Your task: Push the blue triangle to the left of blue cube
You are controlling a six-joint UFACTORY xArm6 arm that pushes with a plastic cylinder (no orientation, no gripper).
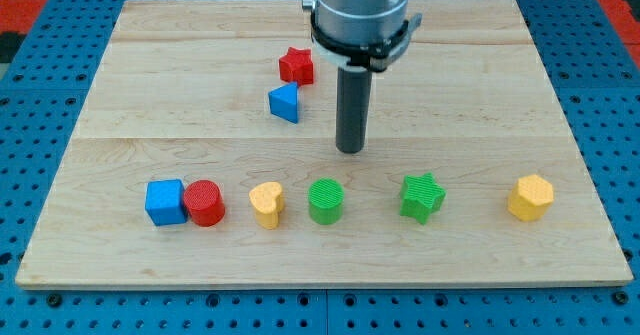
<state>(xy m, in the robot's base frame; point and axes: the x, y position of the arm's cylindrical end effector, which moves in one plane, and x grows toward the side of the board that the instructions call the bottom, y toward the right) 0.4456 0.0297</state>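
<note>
Tool: straight dark rod hanging from a grey cylindrical mount at the view's top; no jaws, so neither wide nor narrow, and it holds nothing. My tip (349, 150) rests on the wooden surface (480, 75), touching no block.

Blue triangle (285, 103): the task's piece. Lies to the view's left of my tip and a little toward the view's top, near the rod but apart from it.

Red star (296, 65): farther toward the view's top than the triangle, to the upper left of my tip; just beside the triangle, whether touching cannot be told.

Row along the view's bottom, all below my tip:

Green cylinder (325, 200): nearest of the row, slightly to the left of my tip.

Green star (422, 197): below and to the right of my tip.

Yellow heart-shaped block (267, 204): below and to the left, beyond the green cylinder.

Red cylinder (205, 203): farther left in the row.

Blue cube (165, 201): leftmost of the row, touching or just beside the red cylinder; well apart from my tip and from the blue triangle, which sits to its upper right.

Yellow hexagonal block (530, 197): far right end of the row, well apart from my tip.
</note>
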